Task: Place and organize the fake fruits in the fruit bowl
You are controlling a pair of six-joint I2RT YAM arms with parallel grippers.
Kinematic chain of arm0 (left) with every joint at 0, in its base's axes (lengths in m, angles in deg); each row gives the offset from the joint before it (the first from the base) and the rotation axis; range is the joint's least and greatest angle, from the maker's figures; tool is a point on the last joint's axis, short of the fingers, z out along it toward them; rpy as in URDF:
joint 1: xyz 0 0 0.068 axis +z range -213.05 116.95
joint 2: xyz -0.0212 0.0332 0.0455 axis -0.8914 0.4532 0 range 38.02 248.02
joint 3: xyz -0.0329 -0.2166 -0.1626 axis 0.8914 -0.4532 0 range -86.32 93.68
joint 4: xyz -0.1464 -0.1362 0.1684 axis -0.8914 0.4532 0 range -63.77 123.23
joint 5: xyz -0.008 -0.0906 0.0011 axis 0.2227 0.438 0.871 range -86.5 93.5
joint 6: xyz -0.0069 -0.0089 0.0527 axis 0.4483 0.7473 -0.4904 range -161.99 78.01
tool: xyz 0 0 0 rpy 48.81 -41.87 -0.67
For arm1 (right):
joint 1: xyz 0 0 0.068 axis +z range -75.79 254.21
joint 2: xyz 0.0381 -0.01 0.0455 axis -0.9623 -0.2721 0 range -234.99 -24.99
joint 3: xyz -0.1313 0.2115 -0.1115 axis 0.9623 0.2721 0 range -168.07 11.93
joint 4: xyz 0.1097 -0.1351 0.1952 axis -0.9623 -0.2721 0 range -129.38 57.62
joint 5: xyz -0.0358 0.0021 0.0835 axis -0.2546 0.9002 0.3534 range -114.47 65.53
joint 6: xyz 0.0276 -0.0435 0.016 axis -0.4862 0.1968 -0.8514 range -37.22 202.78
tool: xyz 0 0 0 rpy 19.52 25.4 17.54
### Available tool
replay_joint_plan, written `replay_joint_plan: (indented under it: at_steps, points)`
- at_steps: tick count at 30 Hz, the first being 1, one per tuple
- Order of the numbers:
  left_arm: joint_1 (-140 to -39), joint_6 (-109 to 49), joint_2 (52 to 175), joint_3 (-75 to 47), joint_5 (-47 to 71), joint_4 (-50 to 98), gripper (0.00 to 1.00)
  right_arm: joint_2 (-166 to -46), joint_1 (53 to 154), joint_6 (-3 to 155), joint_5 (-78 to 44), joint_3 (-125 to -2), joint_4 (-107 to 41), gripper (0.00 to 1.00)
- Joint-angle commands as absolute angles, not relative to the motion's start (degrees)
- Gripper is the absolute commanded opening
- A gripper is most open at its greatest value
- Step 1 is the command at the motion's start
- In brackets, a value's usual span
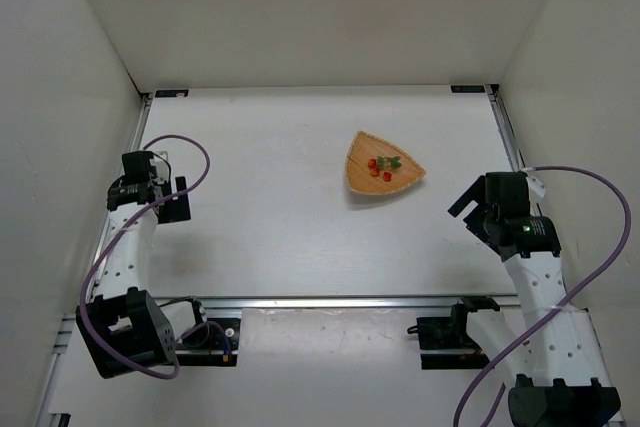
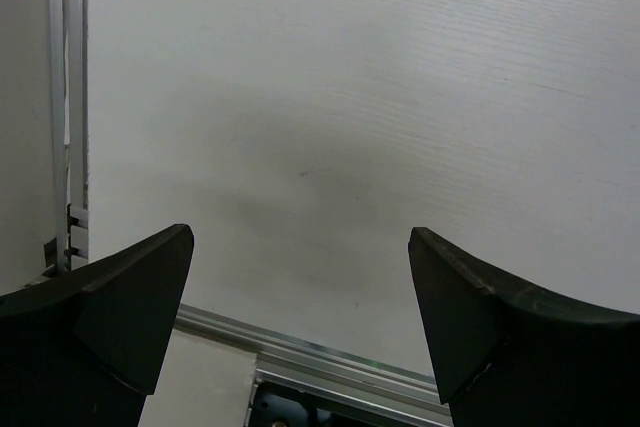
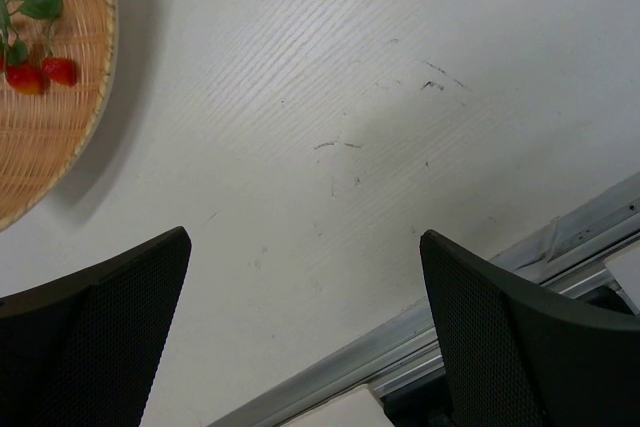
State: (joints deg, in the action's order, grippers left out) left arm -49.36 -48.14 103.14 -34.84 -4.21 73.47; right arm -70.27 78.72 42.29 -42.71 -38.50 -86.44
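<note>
Ahead and to the left of your right gripper [image 3: 305, 247], jaws wide apart and empty, the fake fruits [image 3: 40, 69] lie inside the fruit bowl [image 3: 60, 147]; they look light, hard and prone to roll, so for any tidying pinch gently at the leafy stems, not the smooth balls. Your left gripper [image 2: 300, 247] is equally spread and empty, with the bowl well apart from it. Only the top view shows the whole bowl; both it and the right wrist view show red berries with green leaves, and the left wrist view shows just the table [image 2: 400, 97].
</note>
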Motion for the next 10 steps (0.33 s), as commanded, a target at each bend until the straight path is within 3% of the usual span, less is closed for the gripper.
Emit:
replay_joint_plan:
  at_steps: [1,10]
  points:
    - [-49.3,-47.3,101.5,-32.9,-1.7,72.5,1.00,-68.7,78.6,41.9,-42.8,-37.7,-87.6,1.00]
    - [-49.3,-46.7,101.5,-31.2,-0.5,73.7,1.00,-65.4,78.6,43.0,-42.6,-36.1,-87.8,1.00]
